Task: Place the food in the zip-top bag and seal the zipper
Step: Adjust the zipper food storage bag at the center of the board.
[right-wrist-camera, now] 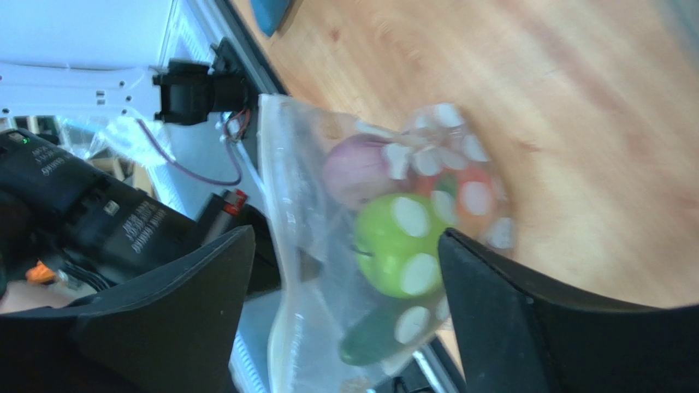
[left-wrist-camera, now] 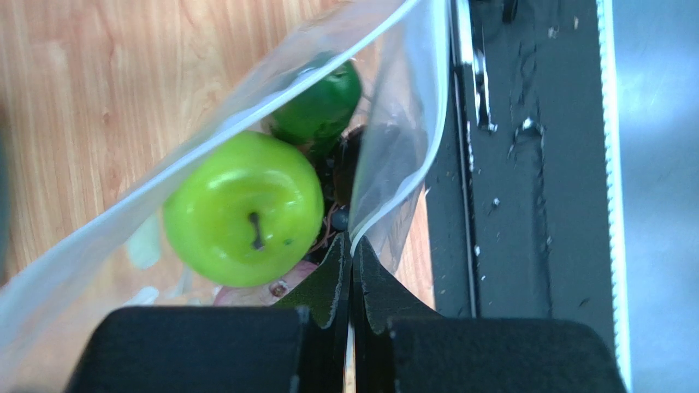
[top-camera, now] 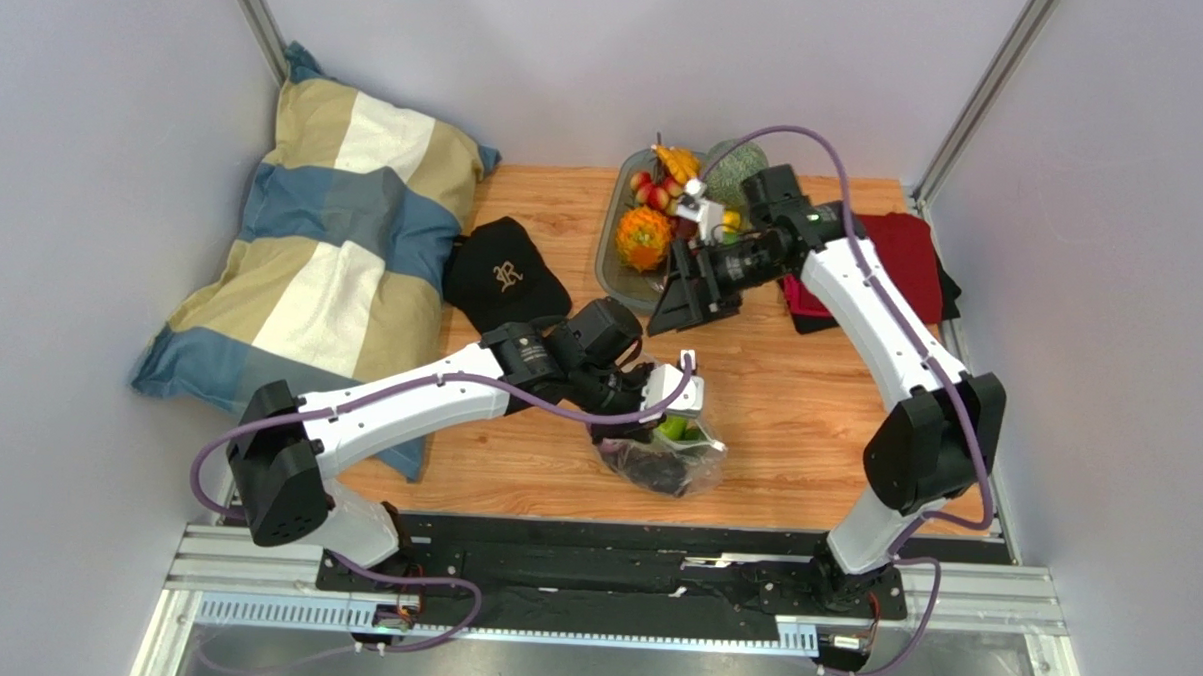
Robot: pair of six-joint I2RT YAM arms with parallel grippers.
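Observation:
The clear zip-top bag [top-camera: 664, 458] with white dots lies near the table's front edge. It holds a bright green apple [left-wrist-camera: 244, 209], a dark green piece [left-wrist-camera: 322, 100] and a purple piece [right-wrist-camera: 358, 168]. My left gripper [top-camera: 654, 403] is shut on the bag's mouth edge, with the whitish zipper strip [left-wrist-camera: 367, 223] running out from between its jaws [left-wrist-camera: 353, 250]. My right gripper [top-camera: 696, 297] is open and empty, above the table between the tray and the bag. In the right wrist view its fingers [right-wrist-camera: 344, 237] frame the bag [right-wrist-camera: 328, 270] from a distance.
A grey tray [top-camera: 621, 261] with several pieces of toy fruit stands at the back. A black cap [top-camera: 505, 275] and a striped pillow [top-camera: 333, 254] lie at the left. A red cloth [top-camera: 908, 259] lies at the back right. The black base rail [left-wrist-camera: 525, 164] runs just past the bag.

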